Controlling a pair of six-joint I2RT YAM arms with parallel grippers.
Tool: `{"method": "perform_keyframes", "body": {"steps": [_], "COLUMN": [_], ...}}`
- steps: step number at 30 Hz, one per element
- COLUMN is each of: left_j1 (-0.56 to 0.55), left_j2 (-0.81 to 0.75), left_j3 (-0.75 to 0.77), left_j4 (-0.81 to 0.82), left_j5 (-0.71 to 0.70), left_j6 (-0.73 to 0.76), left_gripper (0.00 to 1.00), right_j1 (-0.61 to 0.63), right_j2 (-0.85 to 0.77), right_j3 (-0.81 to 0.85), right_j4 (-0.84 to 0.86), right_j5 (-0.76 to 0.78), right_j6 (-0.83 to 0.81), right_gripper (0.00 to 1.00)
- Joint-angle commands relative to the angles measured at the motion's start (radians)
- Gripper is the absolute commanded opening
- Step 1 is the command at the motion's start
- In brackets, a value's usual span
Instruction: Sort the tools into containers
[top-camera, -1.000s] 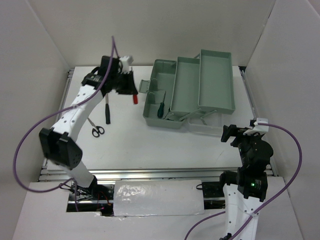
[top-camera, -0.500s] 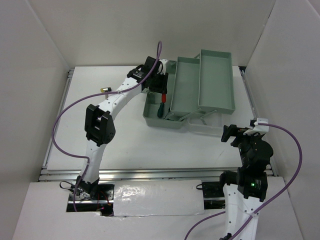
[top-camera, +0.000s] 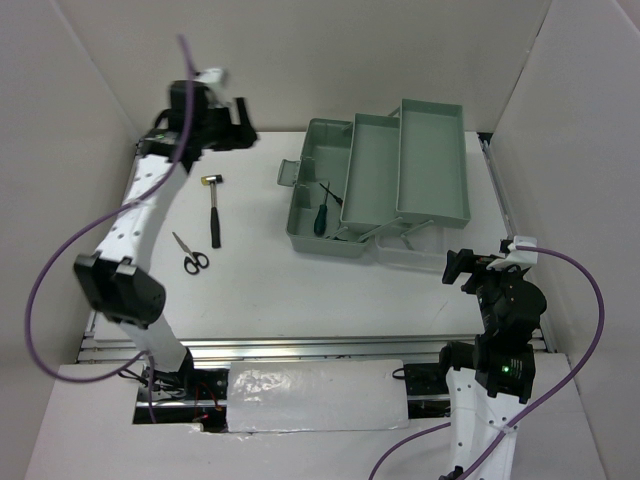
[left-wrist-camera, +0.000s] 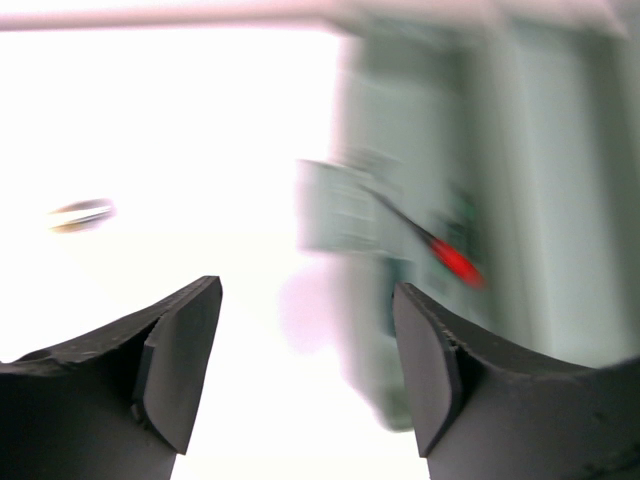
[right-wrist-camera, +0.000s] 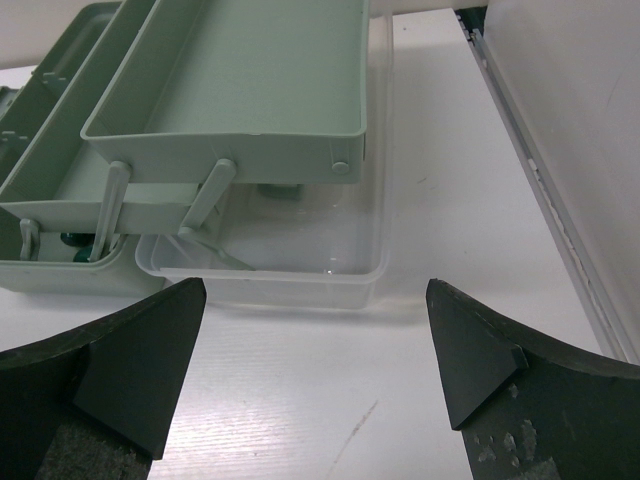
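Note:
The sage-green toolbox (top-camera: 400, 165) stands open at the back right, its trays fanned out. A green-handled screwdriver (top-camera: 319, 218) lies in its base compartment, with a thin dark shaft (top-camera: 330, 192) beside it. The blurred left wrist view shows a red-handled screwdriver (left-wrist-camera: 452, 260) in the toolbox (left-wrist-camera: 420, 150). The hammer (top-camera: 213, 210) and the scissors (top-camera: 189, 256) lie on the table at the left. My left gripper (top-camera: 240, 128) is open and empty, raised at the far left; in its wrist view (left-wrist-camera: 305, 300) nothing is between the fingers. My right gripper (top-camera: 457, 268) is open and empty near the toolbox's front right.
A clear plastic bin (right-wrist-camera: 270, 255) sits under the raised trays (right-wrist-camera: 240, 90), just ahead of my right gripper (right-wrist-camera: 315, 370). White walls close in the left, back and right. A metal rail (top-camera: 500, 195) runs along the table's right edge.
My left arm carried the red screwdriver from the left to the toolbox, let it go there, and swung back to the far left, open and empty. The right arm has not moved.

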Motion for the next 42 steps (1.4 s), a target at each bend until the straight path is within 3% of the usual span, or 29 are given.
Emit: {"method": "perform_keyframes", "body": {"steps": [1,4,9,12,16,18,27,35,38,42], "left_j1": [0.139,0.217,0.251,0.257,0.307,0.311,0.314,0.318,0.321,0.326], "left_j2": [-0.124,-0.083,0.085,0.195,0.336,0.408,0.405,0.388,0.407,0.395], "left_j3": [-0.152,-0.217,-0.172,-0.1,-0.001,0.052,-0.071,-0.181,-0.177,-0.168], "left_j4": [0.044,-0.038,-0.065,-0.085,-0.109,-0.138,-0.128,-0.097,-0.101,-0.121], "left_j5": [-0.068,-0.117,-0.157,-0.131,-0.08,-0.08,-0.108,-0.115,-0.115,-0.092], "left_j6": [-0.01,0.057,0.106,0.1,0.08,0.082,0.102,0.099,0.099,0.102], "left_gripper": [0.81,0.74,0.81,0.74,0.53,0.53,0.59,0.55,0.41,0.0], "right_j1": [-0.006,-0.006,-0.006,-0.006,-0.005,-0.006,-0.006,-0.008,-0.006,-0.006], "right_j2": [0.002,-0.004,0.004,0.005,0.008,0.008,0.017,0.013,0.011,0.01], "right_j3": [-0.008,-0.009,-0.009,-0.008,-0.009,-0.009,-0.009,-0.011,-0.011,-0.009], "right_j4": [0.041,0.042,0.041,0.039,0.041,0.038,0.042,0.044,0.042,0.044], "right_j5": [-0.008,-0.013,-0.017,-0.016,-0.01,-0.013,-0.013,-0.014,-0.013,-0.013], "right_j6": [-0.007,-0.006,-0.006,-0.007,-0.007,-0.009,-0.01,-0.01,-0.009,-0.01], "right_gripper": [1.0,1.0,1.0,1.0,1.0,1.0,1.0,1.0,1.0,1.0]}}
